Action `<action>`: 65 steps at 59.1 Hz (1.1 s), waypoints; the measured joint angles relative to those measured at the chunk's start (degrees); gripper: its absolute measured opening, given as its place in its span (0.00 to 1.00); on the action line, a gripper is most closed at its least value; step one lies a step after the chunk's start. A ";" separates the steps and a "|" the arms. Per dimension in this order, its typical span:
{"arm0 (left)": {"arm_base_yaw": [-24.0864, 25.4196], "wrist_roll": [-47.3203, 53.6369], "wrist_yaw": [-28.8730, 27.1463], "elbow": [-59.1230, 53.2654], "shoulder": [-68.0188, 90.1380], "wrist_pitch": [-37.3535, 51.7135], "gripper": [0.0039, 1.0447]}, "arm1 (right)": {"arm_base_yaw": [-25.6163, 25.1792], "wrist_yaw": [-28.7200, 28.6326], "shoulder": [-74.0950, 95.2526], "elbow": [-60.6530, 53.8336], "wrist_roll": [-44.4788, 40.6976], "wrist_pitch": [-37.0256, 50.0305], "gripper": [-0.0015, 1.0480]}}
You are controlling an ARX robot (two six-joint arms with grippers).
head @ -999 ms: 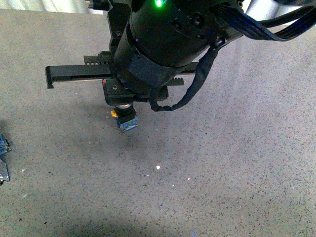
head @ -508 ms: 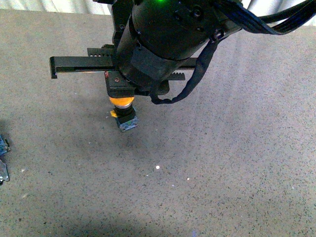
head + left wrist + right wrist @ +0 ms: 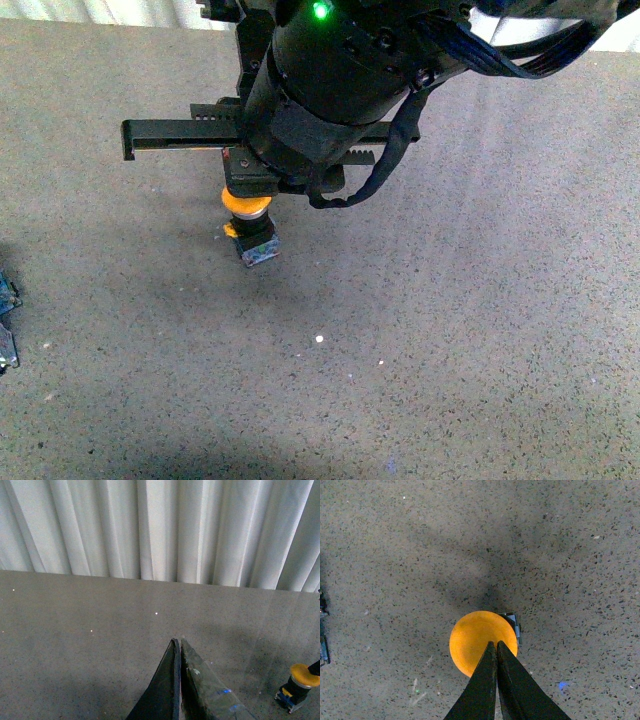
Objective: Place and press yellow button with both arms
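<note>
The right gripper (image 3: 496, 644) had its fingers pressed together, tips over the cap of the yellow button (image 3: 252, 228); contact could not be told. The left gripper (image 3: 178, 641) was likewise closed and held nothing. Two seconds earlier the right gripper mostly hid the cap; now the cap showed. There were one button and two grippers. The button stood left of centre, toward the far edge of the worktop (image 3: 480, 320).

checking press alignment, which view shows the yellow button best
Right wrist view: the yellow button is large, seen from above, the shut right claw crossing its cap. The front view shows it side-on under the right arm; the left wrist view shows it small at the edge.
</note>
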 joint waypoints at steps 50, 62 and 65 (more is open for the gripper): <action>0.00 0.00 0.00 0.00 0.00 0.00 0.01 | 0.02 -0.02 2.95 2.75 -1.33 -2.05 0.01; 0.00 0.00 0.00 0.00 0.00 0.00 0.01 | -2.29 -2.10 -1.86 -0.02 0.61 0.48 0.01; 0.00 0.00 0.00 0.00 0.00 0.00 0.01 | -3.10 -1.36 -4.26 -1.22 0.63 1.29 0.01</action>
